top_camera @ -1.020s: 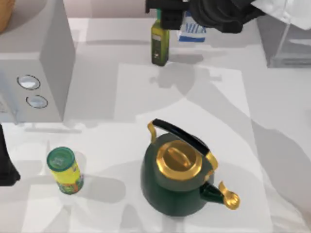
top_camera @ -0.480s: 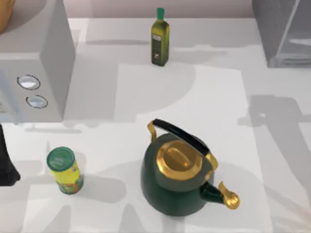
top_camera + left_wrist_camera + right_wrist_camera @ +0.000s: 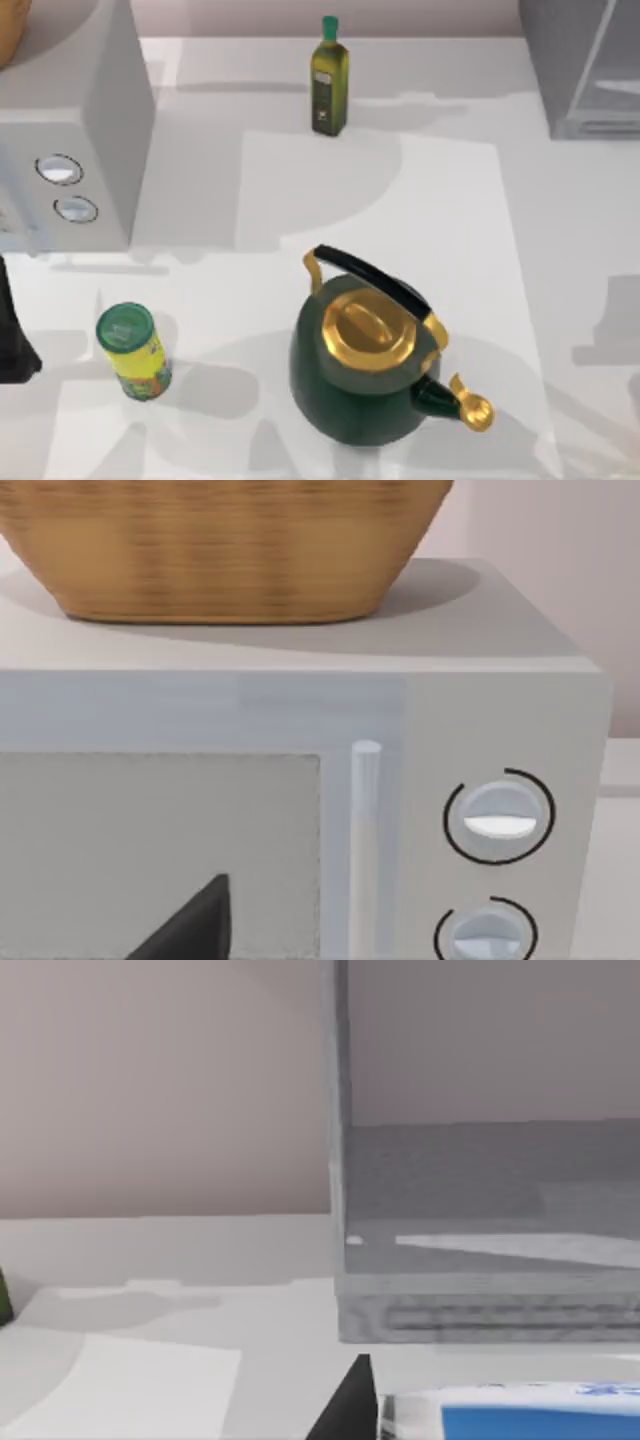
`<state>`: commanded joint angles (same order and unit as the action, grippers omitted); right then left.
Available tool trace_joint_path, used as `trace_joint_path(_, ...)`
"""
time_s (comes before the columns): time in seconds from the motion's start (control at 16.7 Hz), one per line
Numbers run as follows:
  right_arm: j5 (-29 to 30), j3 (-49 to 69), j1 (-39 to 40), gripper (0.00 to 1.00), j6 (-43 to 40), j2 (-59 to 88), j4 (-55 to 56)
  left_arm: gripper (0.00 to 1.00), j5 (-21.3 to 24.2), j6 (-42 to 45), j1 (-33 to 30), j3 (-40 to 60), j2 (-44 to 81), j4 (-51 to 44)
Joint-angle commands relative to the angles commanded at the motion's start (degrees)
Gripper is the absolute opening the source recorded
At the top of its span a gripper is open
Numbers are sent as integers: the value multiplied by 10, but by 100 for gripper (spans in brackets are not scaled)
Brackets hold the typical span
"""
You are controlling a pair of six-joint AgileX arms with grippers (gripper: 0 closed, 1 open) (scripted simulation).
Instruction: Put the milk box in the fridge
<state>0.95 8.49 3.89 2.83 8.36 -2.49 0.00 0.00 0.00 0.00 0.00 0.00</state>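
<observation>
One carton, the milk box (image 3: 510,1415), lies against a dark finger (image 3: 345,1405) of the right gripper, just before the fridge (image 3: 480,1210) front; whether the grip is clamped cannot be told. Left arm (image 3: 12,335) sits parked beside the dial appliance (image 3: 70,130); its grip state cannot be told.

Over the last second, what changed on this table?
The right arm and the milk box it reached beside the oil bottle left the overhead view; the carton now sits close before the right wrist camera, facing the fridge. The kettle, yellow can and microwave stayed put.
</observation>
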Motion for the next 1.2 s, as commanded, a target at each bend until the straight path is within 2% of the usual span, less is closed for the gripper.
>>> trace_joint_path(0.24, -9, -80, -36, 0, -27, -79, 24, 100, 0, 0, 0, 0, 0, 0)
trace_joint_path(0.72, -14, -80, -39, 0, -29, -63, 31, 100, 0, 0, 0, 0, 0, 0)
trace_joint_path(0.96, -33, -41, -52, 0, -36, 45, 84, 100, 0, 0, 0, 0, 0, 0)
trace_joint_path(1.2, -58, 46, -80, 0, -34, 248, 192, 100, 0, 0, 0, 0, 0, 0)
